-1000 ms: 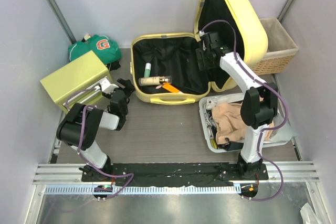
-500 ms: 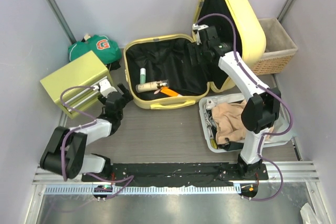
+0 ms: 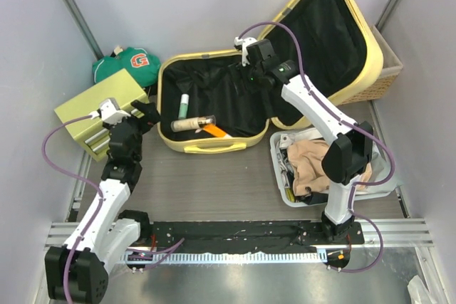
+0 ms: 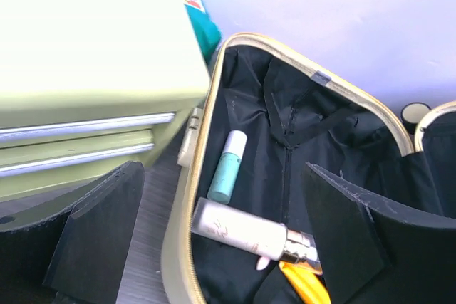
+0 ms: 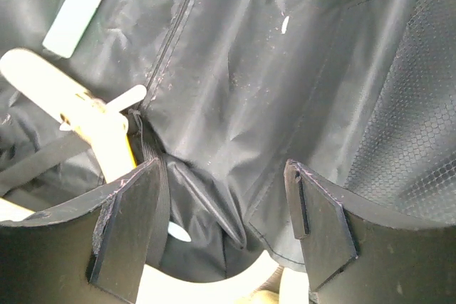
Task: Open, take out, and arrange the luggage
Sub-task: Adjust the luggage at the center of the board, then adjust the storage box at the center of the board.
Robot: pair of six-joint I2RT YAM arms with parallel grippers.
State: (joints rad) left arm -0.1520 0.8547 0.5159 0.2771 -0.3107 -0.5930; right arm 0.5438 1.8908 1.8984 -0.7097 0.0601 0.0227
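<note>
1. Pale yellow hard shell: the luggage [image 3: 187, 149] sits at the far centre of the table. Its base lies flat and its lid is thrown back to the far right, with black lining showing in both halves.
2. Handling, judged: the shell looks stiff, smooth and likely slippery. It is bulky but probably light with so little inside. The lid is hinged and may swing if nudged, and the lining is soft and would bunch under a pinch.
3. Best hold, judged: the rim edge or the carry handle on the near wall, not the curved shell face.
4. Inside the base, at the left, are a white-capped green tube [image 3: 184, 106], a cream bottle [image 3: 191, 124] and an orange item [image 3: 214, 131].
5. Left gripper [image 3: 146, 113]: jaws spread wide and holding nothing. The arm is stretched far from the near-left base. The wrist sits between the yellow-green box [image 3: 100, 108] and the luggage's left wall, aimed at the tube and bottle.
6. Right gripper [image 5: 222, 176]: jaws apart and empty, hanging over bare lining. The arm reaches far and left above the grey bin [image 3: 385, 183], and the wrist tips down into the far-right part of the base.
</note>
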